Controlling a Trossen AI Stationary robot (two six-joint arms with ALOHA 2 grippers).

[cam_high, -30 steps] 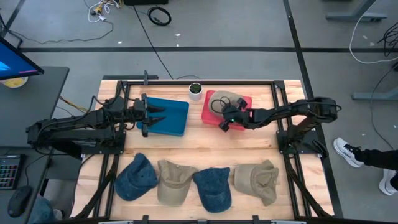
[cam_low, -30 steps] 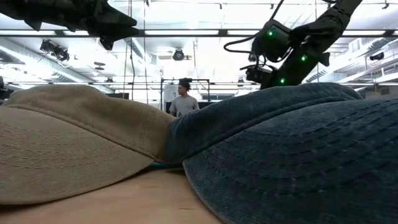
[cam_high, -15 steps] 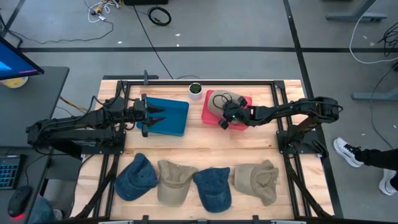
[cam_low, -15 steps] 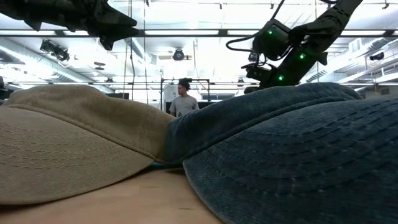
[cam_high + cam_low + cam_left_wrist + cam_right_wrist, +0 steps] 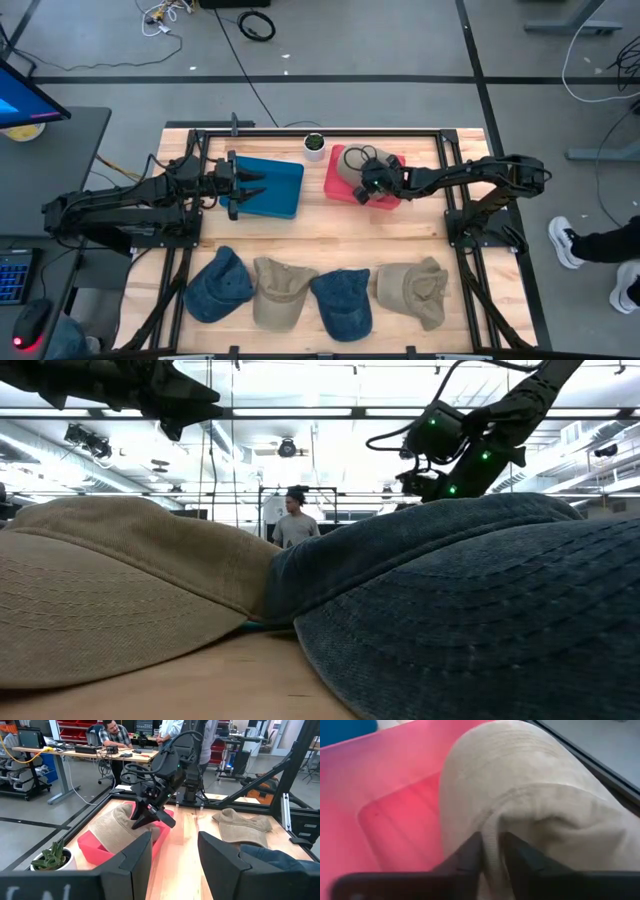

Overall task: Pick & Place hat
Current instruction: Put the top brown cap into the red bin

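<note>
While right gripper (image 5: 490, 851) pinches tan hat (image 5: 540, 805), over red bin (image 5: 395, 795)

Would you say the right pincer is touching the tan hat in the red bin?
Touching. The right wrist view shows the right pincer with its fingers closed on a fold of the tan hat over the red bin.

Both arms reach inward, hands facing each other.
The right hand (image 5: 372, 186) has its fingers (image 5: 470, 854) pinched nearly together on fabric; the left hand (image 5: 252, 187), fingers (image 5: 131, 860) parted, hovers well apart from it.
</note>
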